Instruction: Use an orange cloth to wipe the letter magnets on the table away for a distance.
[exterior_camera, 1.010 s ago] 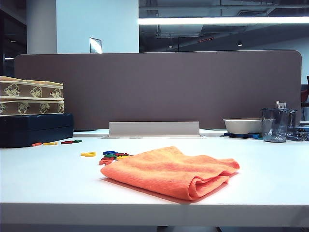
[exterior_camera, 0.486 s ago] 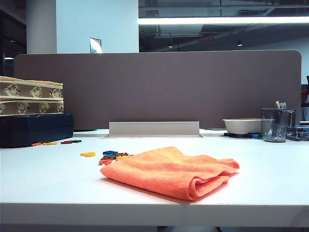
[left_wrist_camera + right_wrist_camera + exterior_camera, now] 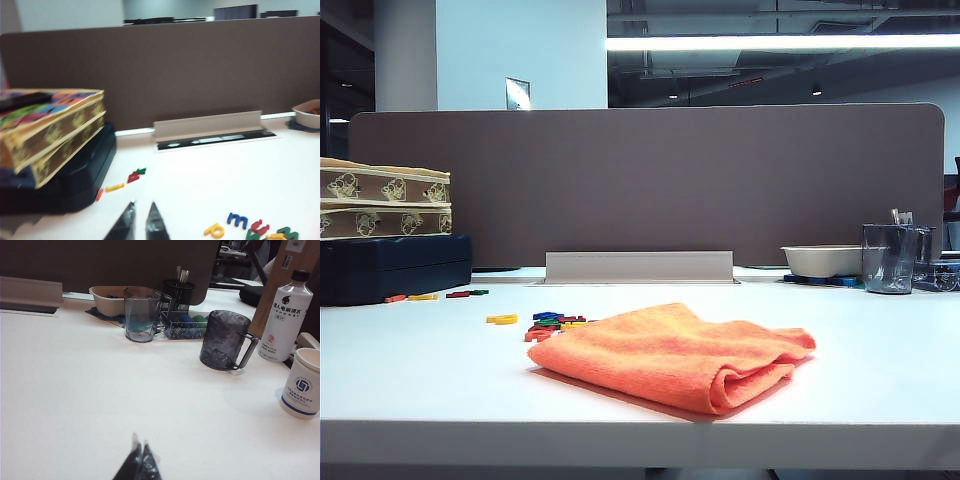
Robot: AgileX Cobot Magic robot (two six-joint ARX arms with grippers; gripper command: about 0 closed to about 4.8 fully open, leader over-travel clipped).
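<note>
- Cloth (image 3: 675, 355) lies folded at the middle of the bench (image 3: 420, 380), untouched, its 9 o'clock edge just beside the main cluster of magnets (image 3: 552, 325); that closeness suits a sweep toward 9 o'clock once the cloth is gripped.
- More magnets (image 3: 430, 296) lie scattered near the dark case (image 3: 390, 268) under the stacked boxes (image 3: 382, 198), at 10 o'clock of the cloth.
- Left tool (image 3: 140, 223) hangs over bare bench near the case, its tips slightly parted with a thin gap, holding nothing; letters (image 3: 237, 220) lie at its 3 o'clock.
- Right tool (image 3: 139, 460) sits pinched closed, empty, over clear bench, well apart from the cups (image 3: 225, 340) and bottle (image 3: 282, 315).
- Neither tool shows in the exterior view, so no grasp has begun.
</note>
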